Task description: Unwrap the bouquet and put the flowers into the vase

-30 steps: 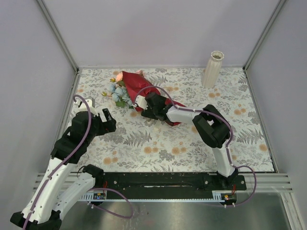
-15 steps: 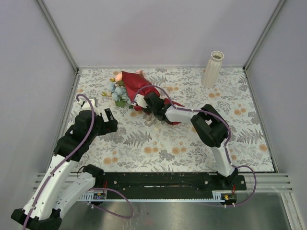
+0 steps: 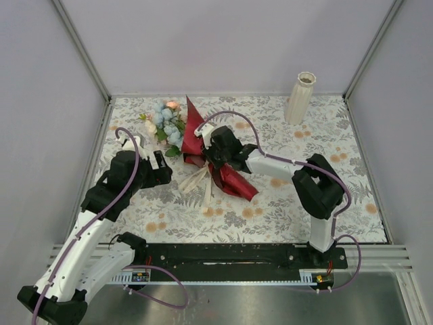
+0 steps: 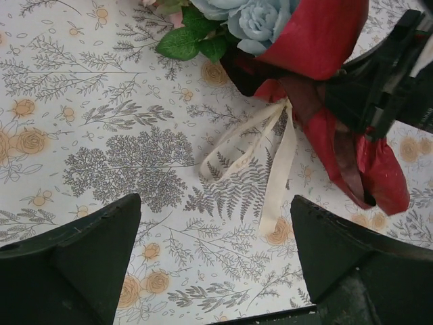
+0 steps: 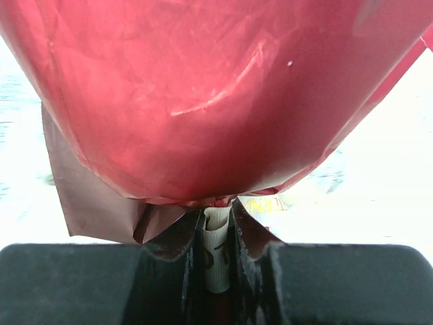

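Scanning top view: the bouquet (image 3: 237,184) is left of centre, with the flowers (image 3: 166,122) toward the far left. The vase (image 3: 300,97) stands well apart at the far right corner. Right gripper (image 3: 208,150) is on the wrap's neck. Left gripper (image 3: 157,169) hovers near, jaws wide, holding nothing.

Left wrist: cream ribbon (image 4: 277,176) trails over the tablecloth (image 4: 101,101), soft & floppy.

Right wrist: jaws nearly closed, pinching crinkled red paper plus a cream strip. Paper is prob. light, slick and easily torn, and the stems thin, so best hold is the tied neck. Dark marks on the strip aren't legible; no other text.
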